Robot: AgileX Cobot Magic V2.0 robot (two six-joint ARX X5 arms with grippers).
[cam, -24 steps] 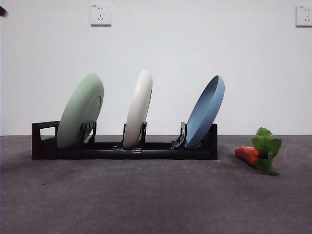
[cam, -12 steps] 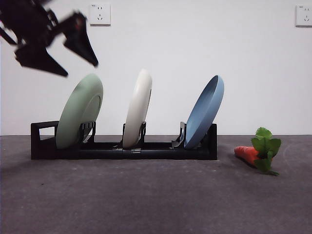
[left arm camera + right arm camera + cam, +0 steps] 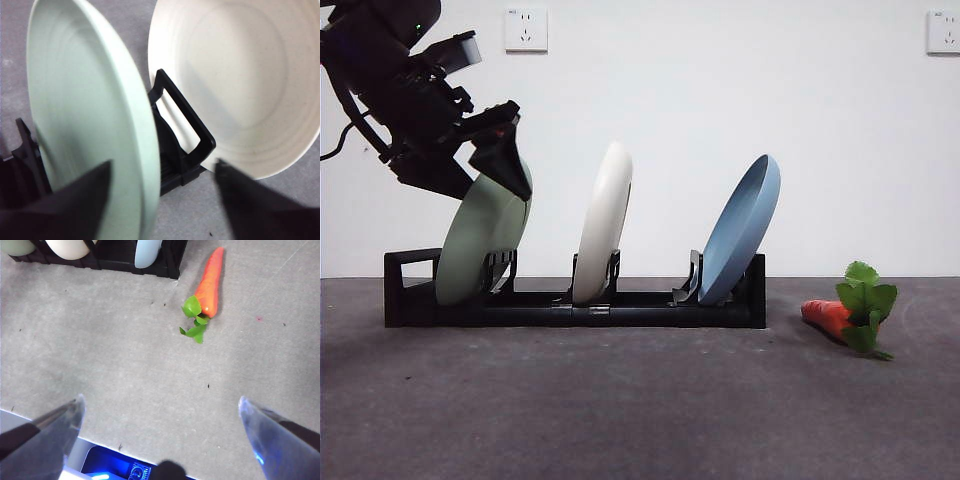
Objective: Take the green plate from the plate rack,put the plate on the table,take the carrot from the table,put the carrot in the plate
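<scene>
The green plate [image 3: 480,245] stands tilted in the left slot of the black plate rack [image 3: 620,312]. My left gripper [image 3: 472,172] is open, with one jaw on each side of the plate's top rim. The left wrist view shows the plate [image 3: 85,115] between the spread jaws of that gripper [image 3: 162,167]; I cannot tell if they touch it. The carrot [image 3: 826,316] lies on the table [image 3: 620,410] right of the rack. My right gripper [image 3: 160,405] is open and empty above bare table, with the carrot [image 3: 210,282] well ahead of it.
A cream-white plate [image 3: 603,225] stands in the rack's middle slot and a blue plate [image 3: 740,230] in the right slot. The white plate [image 3: 235,85] is close beside the left gripper. A white wall with sockets stands behind.
My left arm came into the front view from the top left and dropped onto the green plate's top rim. The plates and the carrot have not moved.
</scene>
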